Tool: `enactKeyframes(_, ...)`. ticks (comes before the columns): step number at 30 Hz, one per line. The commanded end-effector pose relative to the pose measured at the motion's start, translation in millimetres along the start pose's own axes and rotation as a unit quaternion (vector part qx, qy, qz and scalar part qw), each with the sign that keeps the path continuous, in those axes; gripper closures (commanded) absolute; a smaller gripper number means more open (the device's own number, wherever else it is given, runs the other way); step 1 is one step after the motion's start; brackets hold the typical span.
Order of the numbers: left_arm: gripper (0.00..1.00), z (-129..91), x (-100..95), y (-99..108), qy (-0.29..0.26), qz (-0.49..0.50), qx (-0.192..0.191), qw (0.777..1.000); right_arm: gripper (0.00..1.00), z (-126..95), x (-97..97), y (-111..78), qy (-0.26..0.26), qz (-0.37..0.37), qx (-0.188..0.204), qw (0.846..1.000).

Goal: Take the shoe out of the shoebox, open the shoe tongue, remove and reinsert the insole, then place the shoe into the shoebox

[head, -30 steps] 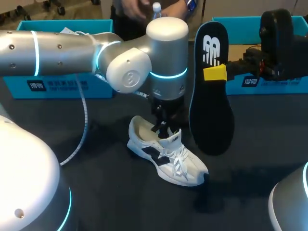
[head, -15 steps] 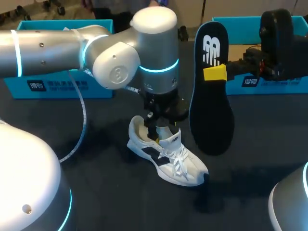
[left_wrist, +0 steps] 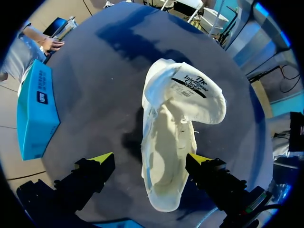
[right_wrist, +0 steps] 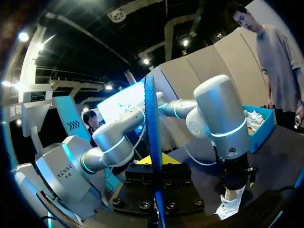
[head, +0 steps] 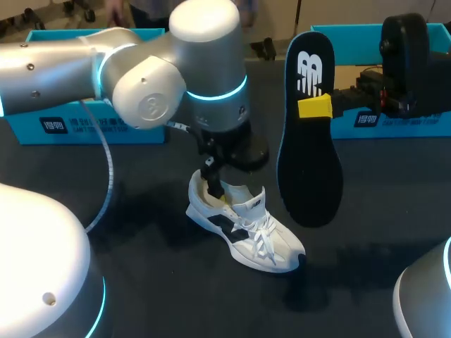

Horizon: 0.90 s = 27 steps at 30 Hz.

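The white sneaker with dark side patches lies on the black table, toe toward the front right. Its tongue is folded out over the laces and the inside lies bare. My left gripper hangs open just over the heel. In the left wrist view the left gripper has its yellow fingertips wide apart, one on each side of the heel opening. My right gripper is shut on the black insole and holds it upright above the table, right of the shoe. The right wrist view shows the insole edge-on.
One blue shoebox stands at the back left, also seen in the left wrist view as a blue sliver at the bottom edge. A second blue box stands at the back right behind my right arm. A grey cable hangs from my left arm.
My left gripper has opened wide, let go of the tongue and shifted left and back toward the heel. The right arm and the insole have stayed still.
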<state>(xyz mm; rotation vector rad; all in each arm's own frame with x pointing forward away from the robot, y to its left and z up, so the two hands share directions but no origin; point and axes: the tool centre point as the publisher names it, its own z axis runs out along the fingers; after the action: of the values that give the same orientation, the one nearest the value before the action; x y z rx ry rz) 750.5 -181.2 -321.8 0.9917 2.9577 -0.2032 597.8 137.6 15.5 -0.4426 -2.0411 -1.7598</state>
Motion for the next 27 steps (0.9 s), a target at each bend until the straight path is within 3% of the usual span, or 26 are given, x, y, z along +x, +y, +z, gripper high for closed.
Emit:
enactKeyframes(1, 0.0, -9.8, -1.0, 2.4, -0.007, 0.0, 0.002, 1.0, 1.0, 2.6, -2.6, 2.1, 0.001, 0.0, 0.002, 1.0)
enactKeyframes(10, 0.0, -15.4, -4.8, 3.9, -0.003, 0.002, 0.01, 1.0, 1.0, 2.6, -2.6, 2.1, 0.001, 0.0, 0.002, 1.0)
enactKeyframes(20, 0.0, 16.3, -13.5, -3.9, 0.0, -0.003, 0.009, 1.0, 1.0, 2.6, -2.6, 2.1, 0.001, 0.0, 0.002, 1.0)
enactKeyframes(27, 0.0, -6.3, -11.4, 6.6, -0.013, -0.008, 0.016, 1.0, 1.0, 2.6, -2.6, 2.1, 0.001, 0.0, 0.002, 1.0)
